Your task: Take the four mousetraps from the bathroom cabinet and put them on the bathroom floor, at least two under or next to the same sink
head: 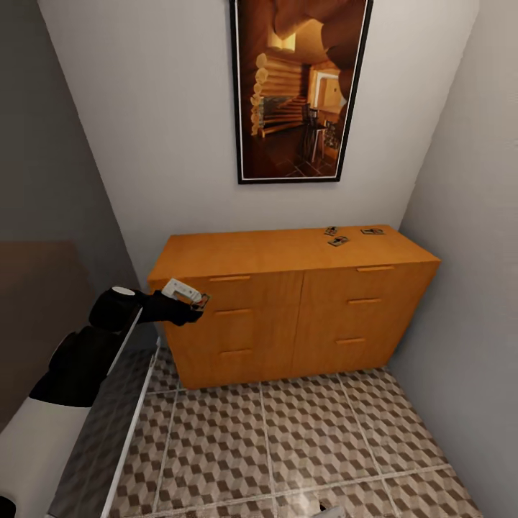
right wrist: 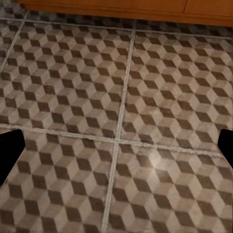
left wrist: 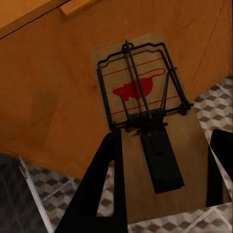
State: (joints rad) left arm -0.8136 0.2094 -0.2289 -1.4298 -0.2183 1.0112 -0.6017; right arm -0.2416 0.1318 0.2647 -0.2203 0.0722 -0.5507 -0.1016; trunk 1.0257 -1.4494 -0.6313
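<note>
Closest to the head camera, my left arm [head: 86, 352] reached out over a white ledge [head: 29, 446] at the left edge. Left gripper [head: 200, 302] was clamped on one mousetrap [left wrist: 145, 121], held in the air in front of the cabinet's [head: 288, 316] left drawer column, near the top two drawers. Left wrist view: tan board sat between my dark fingers [left wrist: 104, 184], wire bar and spring up, red mouse print facing the camera, orange wood behind it, patterned tile lower down.

Moving right, the cabinet stood against the white wall, orange-brown, two columns of three bar-handled drawers, all shut. Framed picture [head: 298, 90] of a log interior hung on the wall above it.

Further right, three mousetraps lay on the cabinet top toward its right rear: one [head: 331, 231] near the back, one [head: 338, 241] just in front of it, one [head: 372, 231] to their right, apart from both. Too small to read detail.

Bathroom floor [head: 302, 439] spread in front of the cabinet, cube-pattern tiles with pale grout; no trap on it that I could see.

Right wrist view looked down on the same tiles [right wrist: 116, 126], cabinet base along one edge. Right gripper [right wrist: 116, 150] stood wide, only the dark tips [right wrist: 8, 150] at the frame's two sides, nothing between them.
</note>
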